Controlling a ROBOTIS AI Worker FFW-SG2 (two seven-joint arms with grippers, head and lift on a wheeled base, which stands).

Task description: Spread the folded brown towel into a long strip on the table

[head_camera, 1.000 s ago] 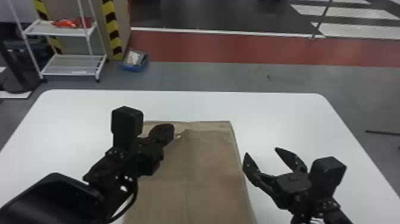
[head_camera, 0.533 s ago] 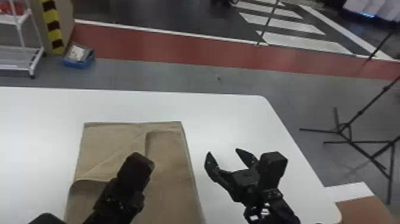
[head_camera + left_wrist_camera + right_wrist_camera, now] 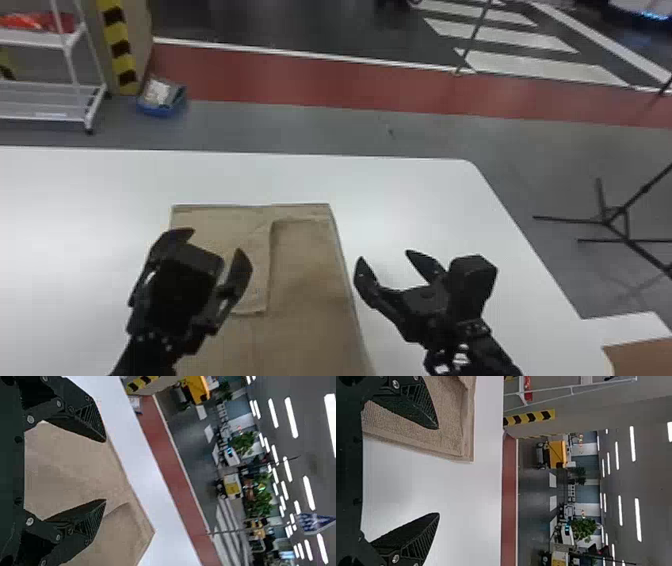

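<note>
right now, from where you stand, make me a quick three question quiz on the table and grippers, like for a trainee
1. True or false: the brown towel lies flat on the white table.
2. Fill in: the right gripper is ____ (open or shut).
3. Which grips the towel? a) left gripper b) right gripper c) neither

Key: 1. true; 2. open; 3. c

Left pincer (image 3: 215,243), right pincer (image 3: 386,257) agape
</note>
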